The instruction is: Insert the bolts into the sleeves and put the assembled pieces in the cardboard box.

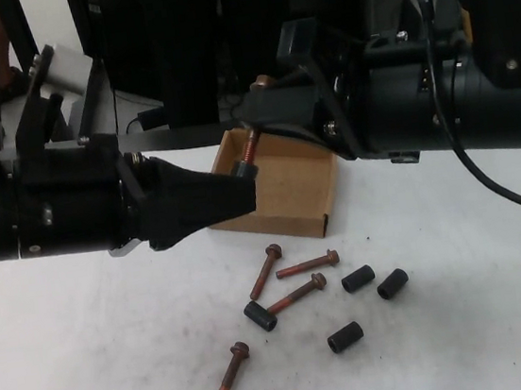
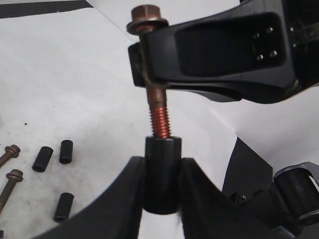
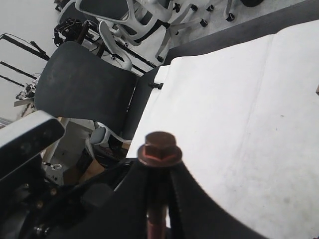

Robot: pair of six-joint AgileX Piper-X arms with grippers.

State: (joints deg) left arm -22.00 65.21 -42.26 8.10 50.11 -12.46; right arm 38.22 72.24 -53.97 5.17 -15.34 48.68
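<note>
above the bench [image 1: 92, 368], just short of the cardboard box [image 1: 286, 213] that stands toward the far edge, the two grippers meet in mid-air. the left gripper [image 2: 162, 191] has its jaws drawn narrow on a black sleeve [image 2: 162, 164]. it grips the lower half, so the bore points straight up and the mouth is left free. the right gripper [image 3: 158, 181] clamps a copper-coloured bolt [image 2: 158, 117] on the smooth shank right under the hex head, head up. this leaves the threaded end bare below the fingers.

that threaded tip is at the sleeve's mouth, in line with it and apparently just entering; the sleeve wall hides how deep it goes. my reading is that the insertion is under way but not finished, since most of the thread is exposed. holding the pair beside the box keeps the drop-off short once they are joined.

four loose bolts [image 1: 296, 294] and four loose sleeves [image 1: 357, 278] lie scattered between the box and the near edge, so most of the task looks undone.
</note>
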